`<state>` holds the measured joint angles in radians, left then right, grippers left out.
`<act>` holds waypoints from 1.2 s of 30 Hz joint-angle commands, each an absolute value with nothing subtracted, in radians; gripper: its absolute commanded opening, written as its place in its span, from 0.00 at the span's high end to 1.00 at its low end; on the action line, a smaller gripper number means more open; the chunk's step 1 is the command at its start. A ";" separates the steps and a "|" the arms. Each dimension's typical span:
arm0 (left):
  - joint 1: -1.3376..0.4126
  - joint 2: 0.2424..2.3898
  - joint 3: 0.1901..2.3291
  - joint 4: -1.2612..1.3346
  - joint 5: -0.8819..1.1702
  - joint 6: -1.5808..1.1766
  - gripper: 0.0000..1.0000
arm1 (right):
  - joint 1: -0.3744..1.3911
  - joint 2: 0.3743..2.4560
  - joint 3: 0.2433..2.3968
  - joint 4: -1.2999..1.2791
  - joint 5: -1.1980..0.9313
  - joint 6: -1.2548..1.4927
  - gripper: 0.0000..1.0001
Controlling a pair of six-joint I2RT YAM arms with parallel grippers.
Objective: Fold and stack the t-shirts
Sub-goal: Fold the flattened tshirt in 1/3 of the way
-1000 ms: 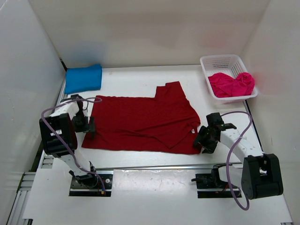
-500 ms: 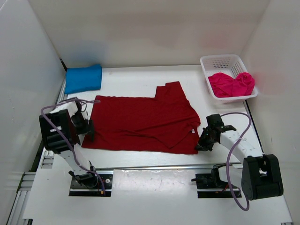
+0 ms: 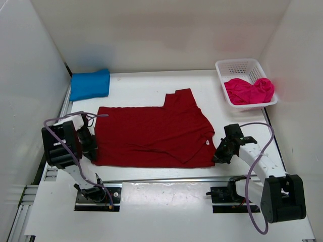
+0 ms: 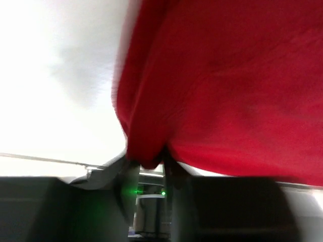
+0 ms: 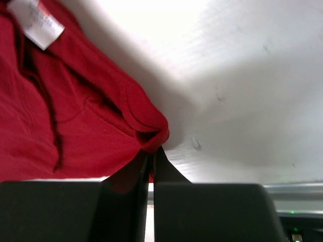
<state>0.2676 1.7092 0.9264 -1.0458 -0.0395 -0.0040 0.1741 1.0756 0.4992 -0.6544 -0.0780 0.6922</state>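
dark red shirt [image 3: 151,136], bright blue shirt [image 3: 90,84], magenta shirt [image 3: 248,91], white mesh basket [image 3: 236,66].

No legible word, brand, number or sign anywhere. Only a small white tag [image 5: 36,22] sewn on the dark red t-shirt [image 5: 75,116], up and left of the right gripper [image 5: 151,151]. Carries faint grey print, too blurred to read. Shows from overhead as a bare white speck, just left of that gripper.

Bright even light; L wrist view blurry.
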 commanded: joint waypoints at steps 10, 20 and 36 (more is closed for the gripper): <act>0.067 1.337 1.084 -0.801 -0.466 0.000 0.08 | 0.179 0.959 0.771 -0.839 0.120 0.629 0.46; -1.005 1.415 1.101 -0.756 -0.459 0.000 0.18 | 0.179 1.397 0.966 -0.715 -0.147 0.485 0.65; -1.276 1.916 1.436 -0.601 -0.242 0.000 0.39 | 0.160 1.531 0.983 -0.607 -0.195 0.494 0.63</act>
<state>-1.2610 1.9430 1.4220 -0.6178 -0.2790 0.0021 0.1699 1.5093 0.9421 -0.6250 -0.1688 0.5117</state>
